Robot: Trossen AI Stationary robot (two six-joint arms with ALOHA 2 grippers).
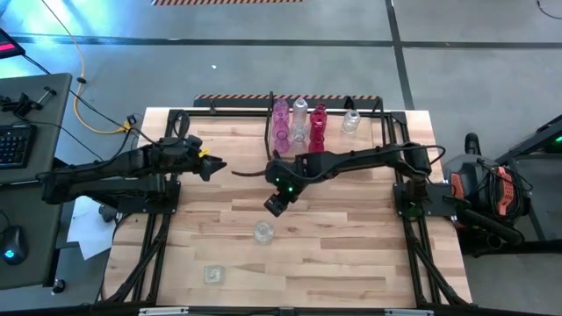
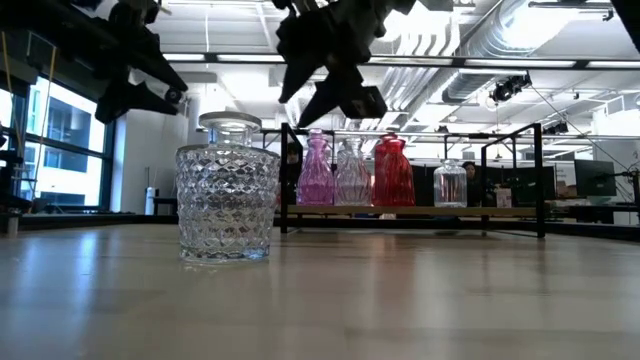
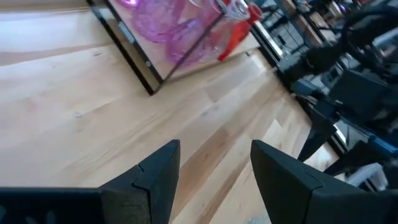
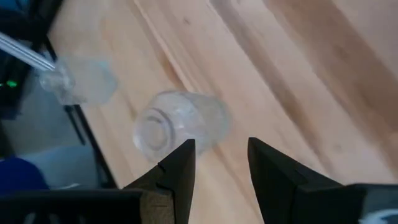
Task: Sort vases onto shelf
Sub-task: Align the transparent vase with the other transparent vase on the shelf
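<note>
The shelf (image 1: 329,104) stands at the table's far edge, with pink (image 1: 281,132), red (image 1: 317,116) and clear vases (image 1: 350,122) on its boards. A clear vase (image 1: 262,232) stands on its base on the table's middle. My right gripper (image 1: 275,205) hangs open in the air just beyond it; in the right wrist view the vase (image 4: 180,124) lies ahead of the open fingers (image 4: 221,146), untouched. A second, squat cut-glass vase (image 1: 212,275) stands near the front edge and is out of the low view. My left gripper (image 1: 215,166) waits open at the left (image 3: 214,149).
Bare wood lies between the shelf and the two loose vases. Black frame struts (image 1: 149,254) run along the table's left and right sides. A desk with a keyboard (image 1: 13,145) stands beyond the left edge.
</note>
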